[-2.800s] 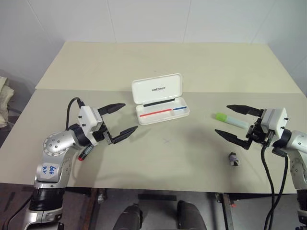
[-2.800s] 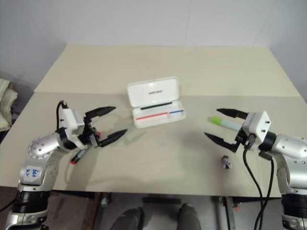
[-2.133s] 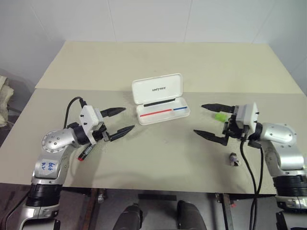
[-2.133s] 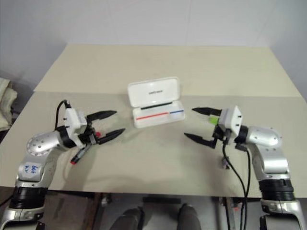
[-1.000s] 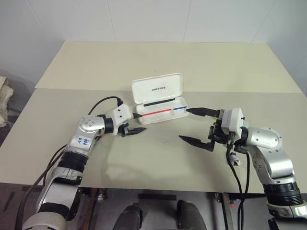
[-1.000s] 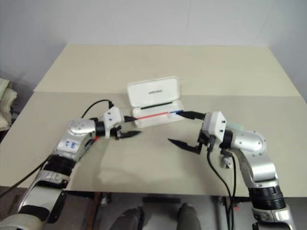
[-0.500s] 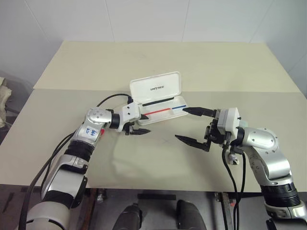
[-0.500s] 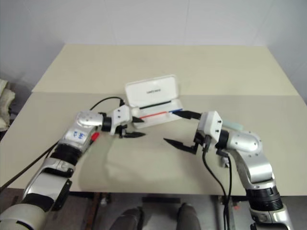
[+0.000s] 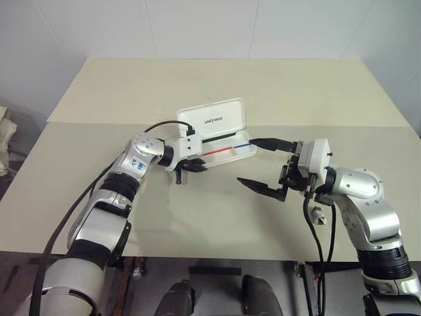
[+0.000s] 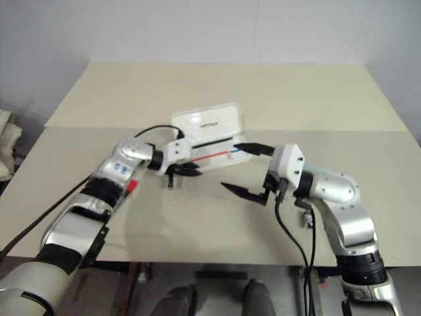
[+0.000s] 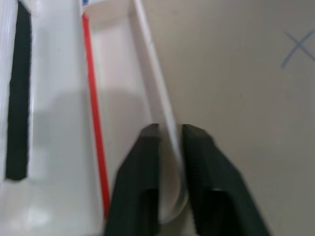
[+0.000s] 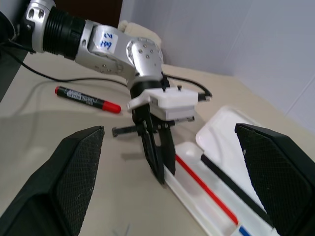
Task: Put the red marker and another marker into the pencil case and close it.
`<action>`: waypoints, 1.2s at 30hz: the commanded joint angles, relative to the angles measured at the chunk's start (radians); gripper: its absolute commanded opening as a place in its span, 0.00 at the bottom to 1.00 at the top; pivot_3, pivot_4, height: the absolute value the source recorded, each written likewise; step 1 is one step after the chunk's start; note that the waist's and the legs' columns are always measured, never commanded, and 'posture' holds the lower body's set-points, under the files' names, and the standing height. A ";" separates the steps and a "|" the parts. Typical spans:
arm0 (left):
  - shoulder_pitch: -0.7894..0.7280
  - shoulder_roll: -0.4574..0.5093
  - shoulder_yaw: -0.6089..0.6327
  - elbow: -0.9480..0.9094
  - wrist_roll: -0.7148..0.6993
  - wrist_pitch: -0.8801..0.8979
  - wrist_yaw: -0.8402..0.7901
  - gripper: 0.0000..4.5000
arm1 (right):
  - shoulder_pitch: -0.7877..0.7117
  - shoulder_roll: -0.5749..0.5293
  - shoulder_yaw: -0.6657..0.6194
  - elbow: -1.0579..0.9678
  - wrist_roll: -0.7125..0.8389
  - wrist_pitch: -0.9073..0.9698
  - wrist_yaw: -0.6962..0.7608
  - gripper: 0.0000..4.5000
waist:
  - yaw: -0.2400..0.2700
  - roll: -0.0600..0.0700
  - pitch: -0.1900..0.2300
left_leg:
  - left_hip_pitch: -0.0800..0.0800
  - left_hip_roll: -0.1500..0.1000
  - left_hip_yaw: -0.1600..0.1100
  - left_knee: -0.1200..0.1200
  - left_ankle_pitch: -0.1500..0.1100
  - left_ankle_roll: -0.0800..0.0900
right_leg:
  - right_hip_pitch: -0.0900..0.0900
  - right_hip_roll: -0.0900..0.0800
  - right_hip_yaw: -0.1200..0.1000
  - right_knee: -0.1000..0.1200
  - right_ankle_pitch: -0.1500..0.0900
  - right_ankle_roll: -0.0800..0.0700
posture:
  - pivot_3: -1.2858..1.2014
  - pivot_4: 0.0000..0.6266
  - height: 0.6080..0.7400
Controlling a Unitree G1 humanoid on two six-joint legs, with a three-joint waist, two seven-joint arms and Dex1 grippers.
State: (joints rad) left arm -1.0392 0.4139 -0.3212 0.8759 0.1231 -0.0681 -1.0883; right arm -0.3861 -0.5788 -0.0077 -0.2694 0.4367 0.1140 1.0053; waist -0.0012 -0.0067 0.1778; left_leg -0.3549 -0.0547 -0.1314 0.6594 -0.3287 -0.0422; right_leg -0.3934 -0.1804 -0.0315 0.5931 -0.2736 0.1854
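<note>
Pinching the pencil case front wall, left gripper jaws; right gripper jaws wide, red marker beyond.

My left gripper pinches the near-left edge of the white hard-plastic pencil case, whose lid stands open. My right gripper hangs spread wide just right of it. The slim red-tipped marker lies on the beige table beside my left forearm.

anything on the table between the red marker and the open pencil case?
Only the left arm. The red marker lies on bare table beside it; the left gripper, jaws shut on the pencil case front wall, sits at that near end.
</note>
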 commanded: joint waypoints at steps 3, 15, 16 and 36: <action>-0.020 -0.010 -0.038 0.022 0.057 0.021 -0.030 0.00 | -0.032 0.000 -0.015 -0.031 0.026 -0.002 -0.005 1.00 | 0.000 0.000 0.000 | 0.000 0.000 0.001 0.001 0.000 0.000 | 0.000 0.000 0.001 0.000 0.001 0.000 | 0.52 0.24 1.00; 0.133 0.029 -0.016 -0.390 -0.037 0.192 -0.186 0.00 | -0.031 -0.039 -0.038 -0.011 0.041 0.018 0.030 1.00 | -0.001 -0.001 0.000 | -0.003 0.000 0.003 -0.001 -0.001 0.003 | -0.002 0.000 0.003 -0.005 0.002 0.001 | 0.52 0.24 1.00; 0.166 0.047 -0.021 -0.461 -0.041 0.227 -0.199 0.00 | -0.026 -0.047 -0.045 -0.004 0.046 0.020 0.038 1.00 | -0.001 -0.001 0.000 | -0.003 0.000 0.004 -0.001 -0.002 0.003 | -0.002 0.000 0.003 -0.005 0.001 0.001 | 0.52 0.24 1.00; 0.518 0.158 -0.034 -1.036 -0.056 0.586 -0.093 0.00 | 0.153 -0.216 -0.197 0.127 0.100 -0.013 0.236 1.00 | 0.000 -0.001 0.001 | -0.001 0.000 0.008 -0.002 -0.002 0.004 | -0.003 0.000 0.005 -0.004 0.002 0.001 | 0.52 0.24 1.00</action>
State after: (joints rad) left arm -0.5561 0.5601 -0.3327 -0.1514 0.0773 0.4942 -1.1876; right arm -0.2293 -0.7842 -0.1754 -0.1228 0.5195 0.1188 1.2341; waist -0.0017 -0.0077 0.1785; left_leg -0.3558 -0.0546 -0.1234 0.6571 -0.3310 -0.0382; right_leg -0.3963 -0.1806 -0.0259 0.5890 -0.2721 0.1866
